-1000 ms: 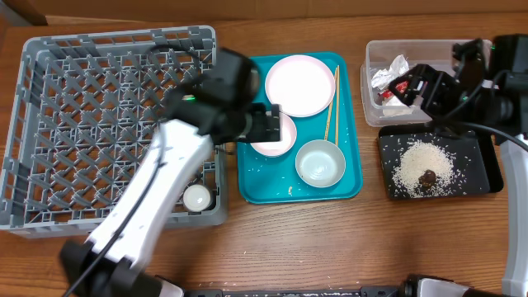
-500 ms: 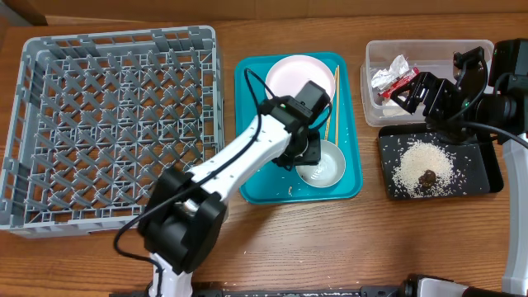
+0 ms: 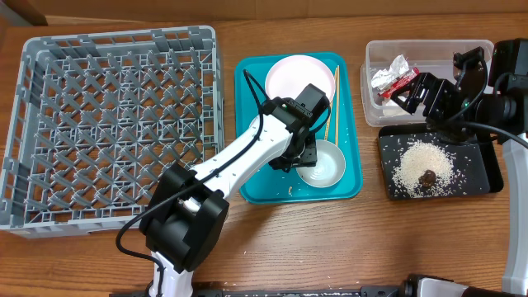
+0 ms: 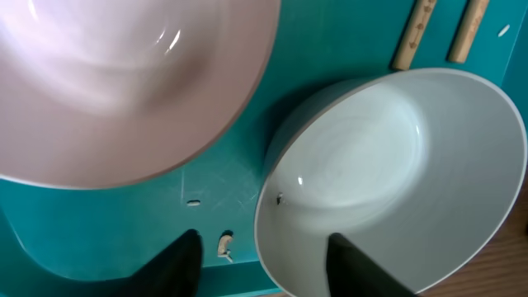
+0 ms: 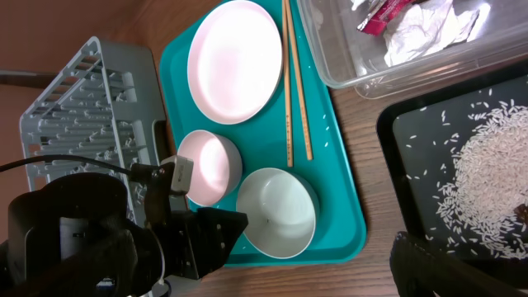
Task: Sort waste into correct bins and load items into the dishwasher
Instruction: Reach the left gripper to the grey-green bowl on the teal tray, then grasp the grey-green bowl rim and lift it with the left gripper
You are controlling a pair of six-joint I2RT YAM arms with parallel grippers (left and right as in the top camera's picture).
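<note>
My left gripper (image 3: 302, 158) is open over the teal tray. In the left wrist view (image 4: 266, 262) one finger is outside and one inside the left rim of the white bowl (image 4: 388, 181) (image 3: 326, 165). The pink bowl (image 4: 115, 82) (image 5: 210, 165) sits beside it, under my arm in the overhead view. The large plate (image 3: 297, 82) and chopsticks (image 3: 332, 103) lie further back. My right gripper (image 3: 407, 92) is open and empty above the edge of the clear tub (image 3: 429, 49), which holds the wrapper (image 3: 392, 78). Rice (image 3: 422, 161) and the brown lump (image 3: 427, 176) lie in the black tray (image 3: 487, 173). The small cup is hidden.
The grey dish rack (image 3: 49, 49) fills the left of the table. The teal tray (image 3: 252, 186) stands between the rack and the bins, with a few rice grains on its floor. Bare wood runs along the front edge.
My left arm moved a little way across the teal tray and set its open jaws at the white bowl's rim. My right gripper drew back slightly from the tub.
</note>
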